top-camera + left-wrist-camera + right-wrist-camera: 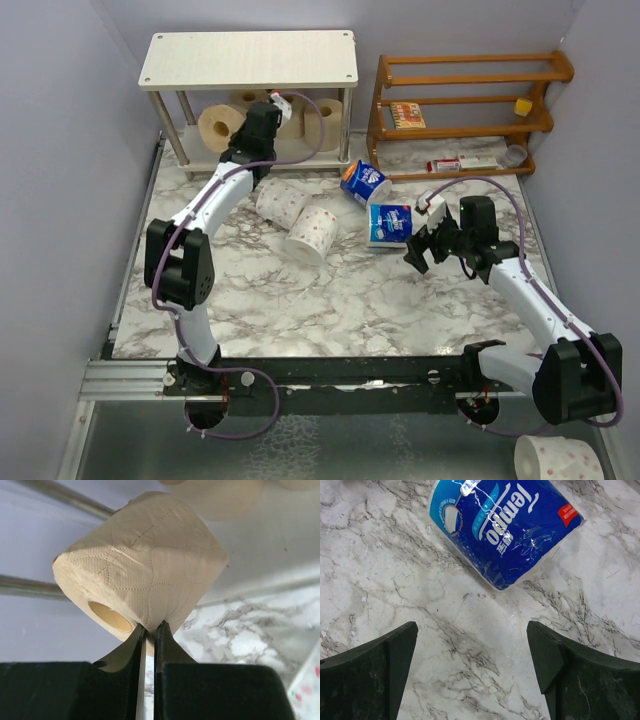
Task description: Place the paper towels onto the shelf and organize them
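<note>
Our left gripper [149,630] is pinched nearly shut on just the outer wrap of a tan roll [145,565], at the lower tier of the shelf [250,58]. We'd ease it down beside the other tan rolls [220,125] so nothing unravels. It's soft, quilted, core showing. Our right gripper [472,650] hangs wide open, empty, beside a blue-wrapped roll [505,525].

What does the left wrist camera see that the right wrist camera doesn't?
Only the left wrist view: a tan roll pinched at its edge by the nearly shut left gripper, with a shiny metal bar behind. Only the right wrist view: a blue wrapped roll lying ahead of the wide-open right gripper. Both: the marbled table and dark fingers at the bottom.
</note>
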You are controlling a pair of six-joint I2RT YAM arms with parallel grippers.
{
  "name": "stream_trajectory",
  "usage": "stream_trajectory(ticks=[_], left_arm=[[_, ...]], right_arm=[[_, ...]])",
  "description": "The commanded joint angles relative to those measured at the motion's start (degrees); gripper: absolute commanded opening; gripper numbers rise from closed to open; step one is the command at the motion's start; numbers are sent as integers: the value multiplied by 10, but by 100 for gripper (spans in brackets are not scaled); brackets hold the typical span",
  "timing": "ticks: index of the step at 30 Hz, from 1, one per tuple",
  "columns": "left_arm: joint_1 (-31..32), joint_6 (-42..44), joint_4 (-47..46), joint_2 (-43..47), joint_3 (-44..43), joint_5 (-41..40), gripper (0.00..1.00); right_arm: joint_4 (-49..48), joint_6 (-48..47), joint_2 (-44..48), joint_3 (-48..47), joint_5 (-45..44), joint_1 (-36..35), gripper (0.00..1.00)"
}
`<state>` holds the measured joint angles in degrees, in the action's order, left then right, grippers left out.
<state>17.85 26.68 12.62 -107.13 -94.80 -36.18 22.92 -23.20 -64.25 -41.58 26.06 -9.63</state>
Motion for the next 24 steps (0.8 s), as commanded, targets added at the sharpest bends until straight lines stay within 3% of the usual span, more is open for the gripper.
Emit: stream_trajectory(ticks=[1,6,9,13,17,24], left_arm=[[25,157,33,70,42,61,0],[14,168,103,131,54,248,0],[11,189,152,138,37,315,0],[6,244,208,116,9,331,0],[3,335,247,92,-14,294,0],[-40,413,254,58,-32,272,0]], right_arm=[[-1,6,3,-1,14,5,92],[-2,7,-2,-1,11,4,92],[-2,7,-3,-1,11,4,92],[1,8,-1,-1,16,4,92],[2,8,14,1,19,11,92],[2,10,30,0,48,16,92]])
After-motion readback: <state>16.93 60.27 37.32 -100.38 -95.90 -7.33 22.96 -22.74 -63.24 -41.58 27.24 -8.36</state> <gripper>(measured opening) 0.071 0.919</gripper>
